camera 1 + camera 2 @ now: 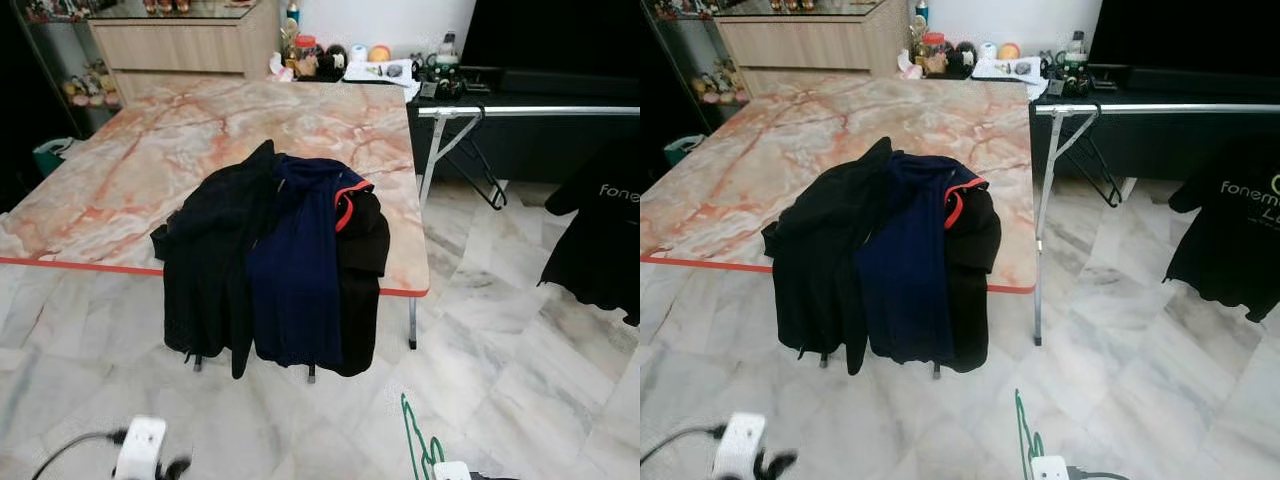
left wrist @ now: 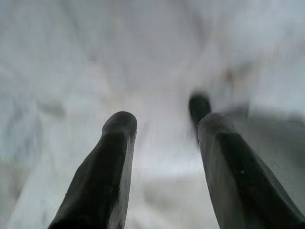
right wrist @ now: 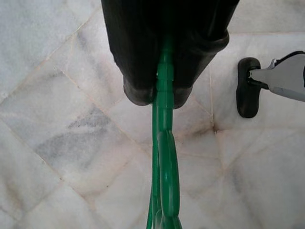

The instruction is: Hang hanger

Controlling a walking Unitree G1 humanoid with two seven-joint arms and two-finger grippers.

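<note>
A green plastic hanger (image 3: pixel 164 143) is pinched between the two black fingers of my right gripper (image 3: pixel 159 95), which is shut on it low above the marble floor. From the head the same green hanger (image 1: pixel 415 440) pokes up at the bottom edge, right of centre. A silver clothes rail (image 1: pixel 540 111) runs across the upper right, carrying an empty black hanger (image 1: pixel 482 172) and a black printed T-shirt (image 1: pixel 600 235). My left gripper (image 2: pixel 162 119) hangs low on the left, open, with only floor between its fingers.
A marble-topped table (image 1: pixel 130 160) stands ahead, and a heap of black and navy jackets (image 1: pixel 280 270) droops over its near edge. A wooden sideboard (image 1: pixel 180 40) and clutter sit behind. A dark TV bench (image 1: pixel 530 80) lies behind the rail. Pale marble floor (image 1: pixel 500 340) stretches towards the rail.
</note>
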